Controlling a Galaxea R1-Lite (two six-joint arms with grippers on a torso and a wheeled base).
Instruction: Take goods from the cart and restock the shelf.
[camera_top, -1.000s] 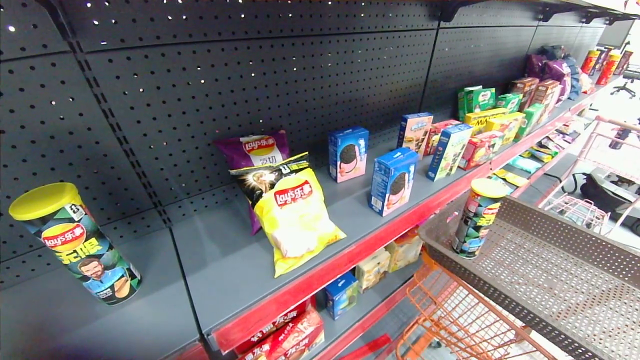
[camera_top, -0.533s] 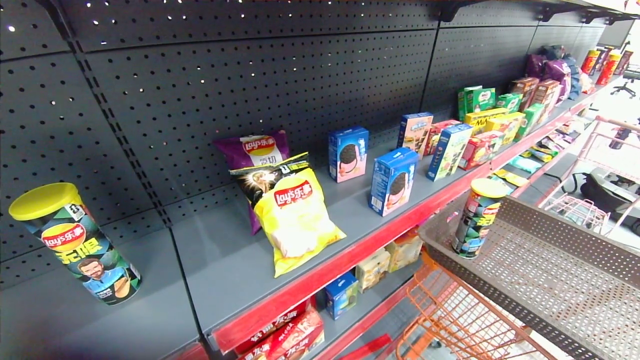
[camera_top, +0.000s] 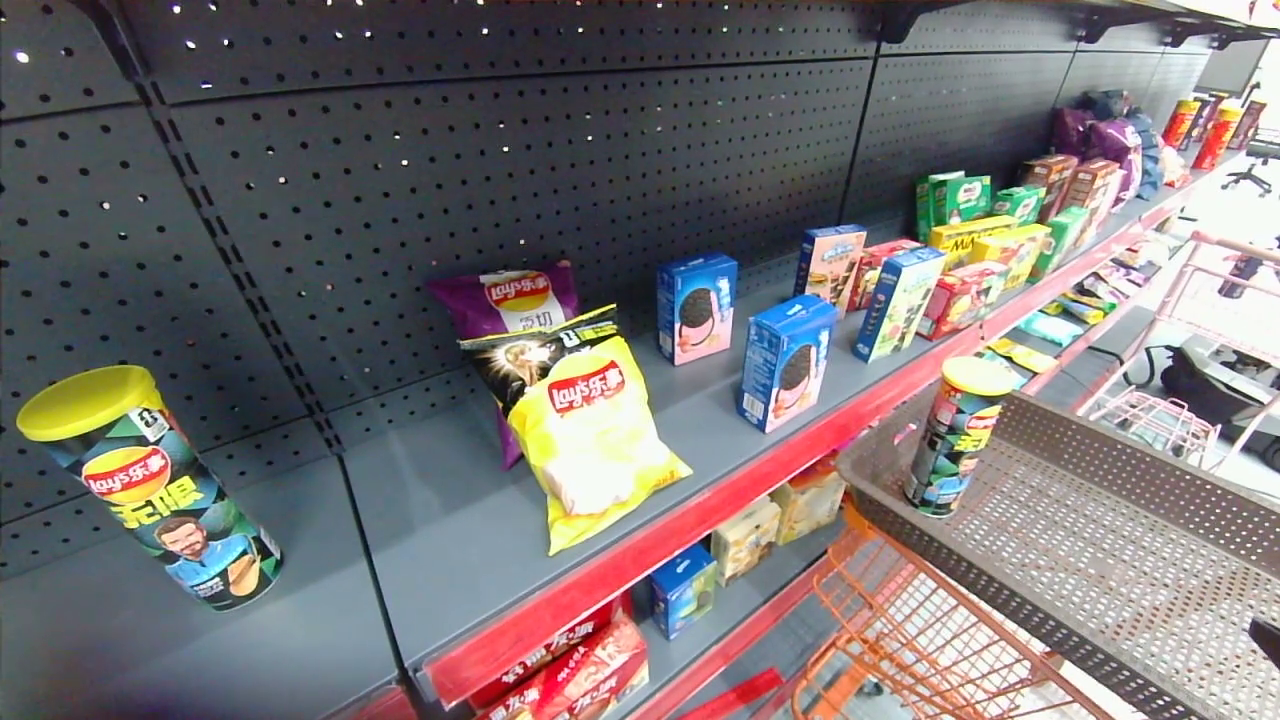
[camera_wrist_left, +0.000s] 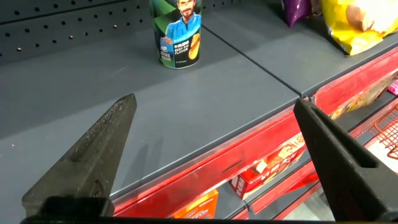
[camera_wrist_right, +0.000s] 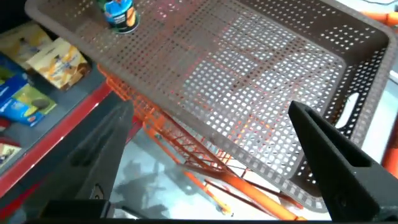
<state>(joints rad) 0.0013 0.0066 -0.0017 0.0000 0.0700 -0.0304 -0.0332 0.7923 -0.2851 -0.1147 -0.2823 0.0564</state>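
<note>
A chip can (camera_top: 150, 490) with a yellow lid stands upright at the left end of the grey shelf (camera_top: 440, 530). A second such can (camera_top: 955, 437) stands in the far-left corner of the cart's brown perforated basket (camera_top: 1100, 520). My left gripper (camera_wrist_left: 214, 155) hangs open over the shelf's front edge, the shelf can (camera_wrist_left: 178, 31) well beyond it, nothing between its fingers. My right gripper (camera_wrist_right: 211, 155) is open above the basket (camera_wrist_right: 261, 81), with the basket can (camera_wrist_right: 119, 14) at the far corner from it.
Chip bags (camera_top: 585, 440) lie mid-shelf, with blue cookie boxes (camera_top: 785, 360) and more boxes (camera_top: 985, 255) farther right. The shelf has a red front rail (camera_top: 700, 515); packed goods sit below it. The orange cart frame (camera_top: 920, 640) is under the basket. A pink cart (camera_top: 1200, 330) stands beyond.
A dark part has come into the head view at its lower right edge. The cans, bags and boxes have not moved.
</note>
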